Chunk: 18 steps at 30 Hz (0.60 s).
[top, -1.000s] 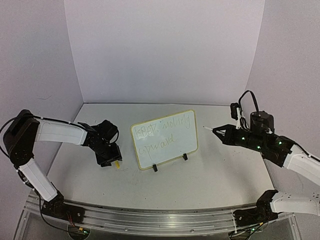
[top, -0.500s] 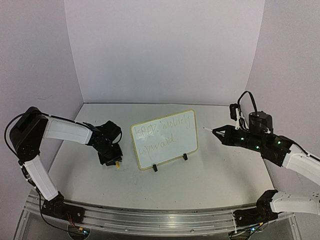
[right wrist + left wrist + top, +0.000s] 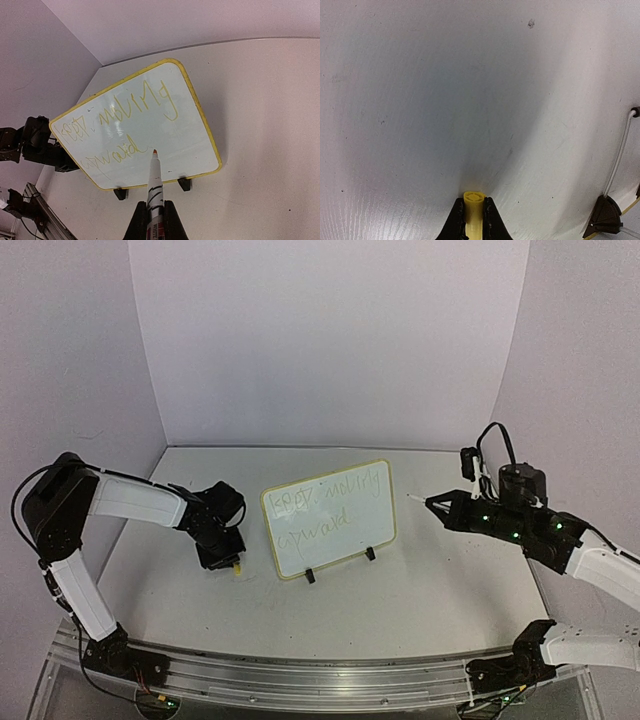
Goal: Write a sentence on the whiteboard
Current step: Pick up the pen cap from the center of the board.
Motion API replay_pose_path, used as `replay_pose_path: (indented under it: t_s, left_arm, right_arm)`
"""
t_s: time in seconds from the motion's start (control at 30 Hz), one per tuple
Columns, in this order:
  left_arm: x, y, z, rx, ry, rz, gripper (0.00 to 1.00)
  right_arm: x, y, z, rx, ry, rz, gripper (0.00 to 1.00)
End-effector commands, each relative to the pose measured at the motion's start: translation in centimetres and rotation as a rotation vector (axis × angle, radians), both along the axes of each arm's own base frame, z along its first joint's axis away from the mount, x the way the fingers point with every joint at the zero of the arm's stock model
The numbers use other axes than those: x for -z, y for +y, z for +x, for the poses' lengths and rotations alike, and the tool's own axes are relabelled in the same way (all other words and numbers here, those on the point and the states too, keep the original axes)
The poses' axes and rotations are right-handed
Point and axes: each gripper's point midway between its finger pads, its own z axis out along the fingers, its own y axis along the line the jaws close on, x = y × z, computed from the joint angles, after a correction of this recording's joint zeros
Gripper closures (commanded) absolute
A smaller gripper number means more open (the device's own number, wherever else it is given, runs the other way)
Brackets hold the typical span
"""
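Pale lilac walls close in a white worktop (image 3: 440,590), and near its middle stands the whiteboard (image 3: 352,536), tilted back on two black clip feet (image 3: 310,576) with its yellow rim all in view from above. On its face runs the sentence (image 3: 325,502), two lines of thin yellow-green scrawl filling the upper and left part; the letters are too faint to read with confidence, and the right wrist view shows them upright across the same board (image 3: 192,145). At 3 o'clock from the board, well apart from it, the right gripper (image 3: 432,504) lies nearly level, its arm stretched in from the right edge and pointing toward 9 o'clock. Its fingers (image 3: 169,220) are clamped on a white marker (image 3: 154,185) whose small orange tip aims at the board's lower half without touching it. At 9 o'clock from the board, just beside its left edge, the left gripper (image 3: 228,562) points steeply down at the worktop from a bent arm reaching in from the left. Its fingers (image 3: 456,220) are closed on a short yellow piece (image 3: 474,200) with a cross-shaped end; whether that is a cap or a pen I cannot tell, since only its end shows. One foot of the board (image 3: 604,220) is cut off at the lower right of the left wrist view.
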Motion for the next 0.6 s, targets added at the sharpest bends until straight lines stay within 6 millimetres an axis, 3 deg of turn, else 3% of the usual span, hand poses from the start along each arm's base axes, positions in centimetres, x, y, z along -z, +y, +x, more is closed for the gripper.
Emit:
replay_pose_path:
  t_s: [0.0,0.1,0.23,0.57]
  left_arm:
    - [-0.3,1.4,-0.7,-0.053,0.007,0.036,1.0]
    - [-2.4,0.9,-0.3,-0.111,-0.053,-0.053,1.0]
    - [-6.8,0.4,0.6,-0.197,-0.172,-0.202,1.0]
    - [-18.0,0.4,1.4,-0.374,-0.411,-0.575,1.0]
  right_arm:
    - [-2.1,0.6,-0.1,-0.022,-0.053,0.073,1.0]
    - [-3.7,1.3,-0.4,-0.037,-0.106,0.152,1.0]
    - [-4.7,3.0,-1.1,-0.05,-0.158,0.16,1.0]
    - [-7.2,12.7,-4.2,-0.114,-0.316,0.129,1.0]
